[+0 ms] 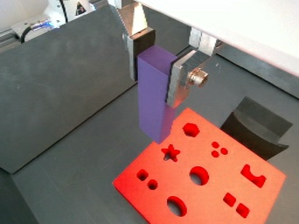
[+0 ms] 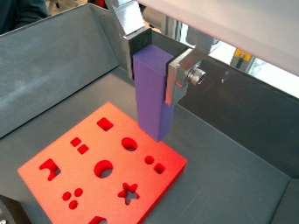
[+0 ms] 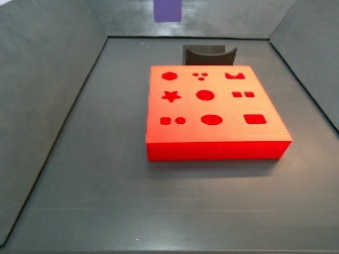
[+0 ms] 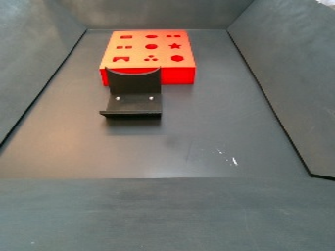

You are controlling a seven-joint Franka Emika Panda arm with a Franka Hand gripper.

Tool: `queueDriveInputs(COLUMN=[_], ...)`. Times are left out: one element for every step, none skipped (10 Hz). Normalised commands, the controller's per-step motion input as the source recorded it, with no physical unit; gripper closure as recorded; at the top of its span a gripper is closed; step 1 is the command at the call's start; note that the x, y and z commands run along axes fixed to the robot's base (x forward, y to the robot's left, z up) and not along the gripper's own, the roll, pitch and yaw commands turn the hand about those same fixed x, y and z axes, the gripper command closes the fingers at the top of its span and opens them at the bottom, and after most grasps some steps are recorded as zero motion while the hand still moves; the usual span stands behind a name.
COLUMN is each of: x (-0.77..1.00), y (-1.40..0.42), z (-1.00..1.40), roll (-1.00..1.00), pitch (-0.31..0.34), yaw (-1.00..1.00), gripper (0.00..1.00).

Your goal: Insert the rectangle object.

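In both wrist views we see our gripper (image 1: pixel 158 74) pointing downward, its fingers (image 1: pixel 184 77) closed flat against the two sides of the purple bar (image 1: pixel 153 98). The silver finger plate with its round screw head faces the camera in a wrist view (image 2: pixel 187 77), pressed against the bar's side. The bar hangs upright from between the fingers, its lower end reaching well below the fingertips and hanging free. In a side view only the bar's lower end (image 3: pixel 167 10) shows at the frame's upper edge; the gripper itself is out of that picture, so we cannot tell the arm's pose.
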Motion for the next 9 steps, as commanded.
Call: queueDriveInputs(x=[0.51, 0.83, 0.96, 1.0, 1.0, 1.0, 1.0, 1.0, 1.0], y=[-0.25, -0.29, -0.27, -0.21, -0.04, 0.07, 0.12, 0.14, 0.12], z=[-0.15, -0.29, -0.37, -0.45, -0.52, -0.39, -0.36, -0.31, -0.17], roll=[0.0, -0.02, -0.01, 0.0, 0.05, 0.04, 0.07, 0.08, 0.1], pitch=[0.061, 0.0, 0.0, 0.0, 0.006, 0.0, 0.004, 0.001, 0.0], yaw=[-0.06, -0.13, -0.11, 0.0, 0.0, 0.0, 0.0, 0.0, 0.0], gripper=[1.0, 1.0, 1.0, 1.0, 1.0, 1.0, 1.0, 1.0, 1.0])
